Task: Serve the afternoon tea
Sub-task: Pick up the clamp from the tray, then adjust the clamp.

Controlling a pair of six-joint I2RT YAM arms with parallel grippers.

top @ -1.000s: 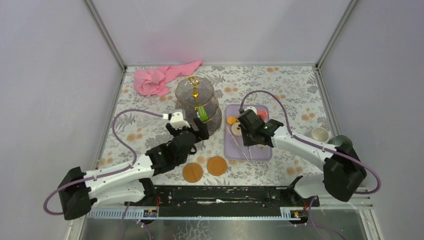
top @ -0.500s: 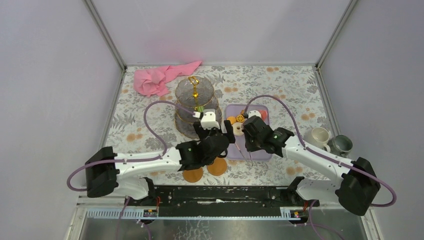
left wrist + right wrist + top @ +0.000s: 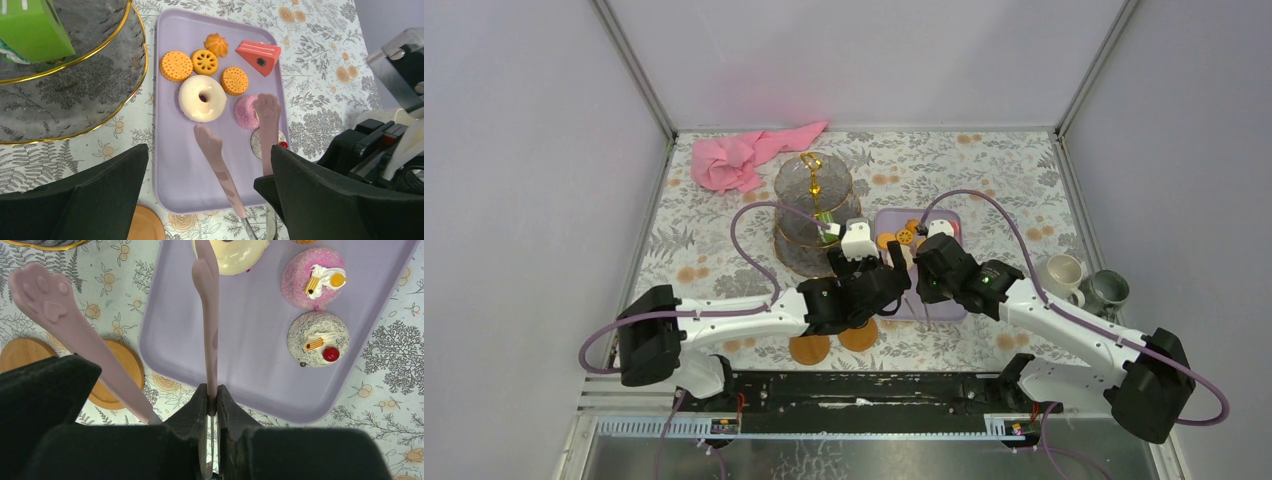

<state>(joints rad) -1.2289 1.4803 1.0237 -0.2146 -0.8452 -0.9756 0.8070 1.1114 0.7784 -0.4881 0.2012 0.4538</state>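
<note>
Far left: pink cloth (image 3: 742, 160), crumpled by the back wall. Right of it is the glass stand (image 3: 812, 190), three tiers, gold stem, upright on the floral table (image 3: 1004, 170). Green cake (image 3: 31, 31) sits on a tier above the bottom one.

Near side: two wooden coasters (image 3: 810, 349) side by side, partly under the left arm.

Left gripper (image 3: 209, 159): released, jaws spread wide with nothing gripped, hanging over the near-left part of the lilac tray (image 3: 182, 165). The tray lies just beside the stand, on its right.

- **Tray, far end:** three round orange biscuits (image 3: 176, 65), a small orange swirl (image 3: 217, 44) and a red cake slice (image 3: 258, 54).
- **Tray, middle:** white doughnut (image 3: 202, 98), with the pink cupcake (image 3: 312, 277) to its right.
- **Tray, nearer:** speckled cupcake (image 3: 317, 337) with a cherry.

Pink tongs (image 3: 207, 315): arms spread, paw-shaped tips pointing toward the far end. In the left wrist view one tip is by the doughnut's near edge and the other is over the pink cupcake. Can't tell if either touches.

Right gripper (image 3: 210, 402): clenched on one arm of the tongs, where the pink part meets the metal. One arm runs straight out from between the fingers and the other splays off to the left.

Far right: cream mug (image 3: 1062, 273) and grey-green mug (image 3: 1109, 288), just beside each other by the table's right edge, well apart from the tray.
</note>
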